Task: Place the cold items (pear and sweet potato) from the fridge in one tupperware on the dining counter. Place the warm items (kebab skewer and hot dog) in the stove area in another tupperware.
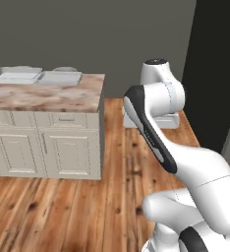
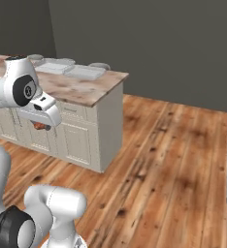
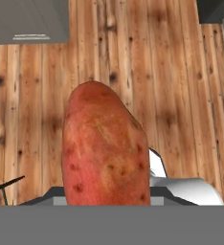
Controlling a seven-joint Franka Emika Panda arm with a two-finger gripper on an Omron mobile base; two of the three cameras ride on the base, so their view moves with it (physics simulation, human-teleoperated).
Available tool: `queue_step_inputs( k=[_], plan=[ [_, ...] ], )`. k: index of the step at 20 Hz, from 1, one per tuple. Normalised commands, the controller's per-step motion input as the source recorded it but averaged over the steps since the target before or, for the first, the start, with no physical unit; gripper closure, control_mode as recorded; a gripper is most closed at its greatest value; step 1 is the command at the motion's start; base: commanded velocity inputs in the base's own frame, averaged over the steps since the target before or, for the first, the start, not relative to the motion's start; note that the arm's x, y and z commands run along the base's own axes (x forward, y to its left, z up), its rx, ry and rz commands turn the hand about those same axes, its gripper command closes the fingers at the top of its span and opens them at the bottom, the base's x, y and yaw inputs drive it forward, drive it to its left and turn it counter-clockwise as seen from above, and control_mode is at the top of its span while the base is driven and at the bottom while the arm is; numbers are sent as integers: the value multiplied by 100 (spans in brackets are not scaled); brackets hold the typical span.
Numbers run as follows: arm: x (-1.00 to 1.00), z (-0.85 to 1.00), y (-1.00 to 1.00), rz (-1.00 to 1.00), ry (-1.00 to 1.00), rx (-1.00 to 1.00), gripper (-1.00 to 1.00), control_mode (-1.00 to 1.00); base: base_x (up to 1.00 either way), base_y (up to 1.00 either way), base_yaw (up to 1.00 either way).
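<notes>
Left base view: the white robot arm rises from the lower right and bends up toward the frame's centre right. In the upper left stands a dining counter (image 1: 63,96) with a pinkish marbled top and cream cabinet doors. On its far edge sit two shallow pale tupperware containers side by side, the left tupperware (image 1: 16,75) and the right tupperware (image 1: 60,77). Wooden plank floor (image 1: 63,211) fills the lower left.

Right base view: the arm stands at the left edge. The same counter sits in the upper left, with both containers near its back. Below the arm's wrist, at middle left, a small reddish-brown patch of the sweet potato (image 2: 40,126) peeks out in front of the cabinet doors.

Hand view: the sweet potato fills the lower centre, large, reddish with dark speckles, standing lengthwise up the frame over the wooden floor. The gripper (image 3: 106,201) is partly closed around it, its fingertips hidden behind the vegetable.
</notes>
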Motion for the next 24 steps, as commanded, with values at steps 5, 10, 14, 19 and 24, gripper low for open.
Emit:
queue_step_inputs(
  k=[5, 10, 14, 19, 24],
  plan=[
    [0, 0, 0, 0, 0, 0, 100, 100, 100, -18, 6],
    [0, 0, 0, 0, 0, 0, 100, 100, 100, -50, 26],
    [0, 0, 0, 0, 0, 0, 100, 100, 99, -72, 35],
    [0, 0, 0, 0, 0, 0, 100, 100, 91, -88, 31],
    [0, 0, 0, 0, 0, 0, 100, 100, 90, -90, 28]
  ],
)
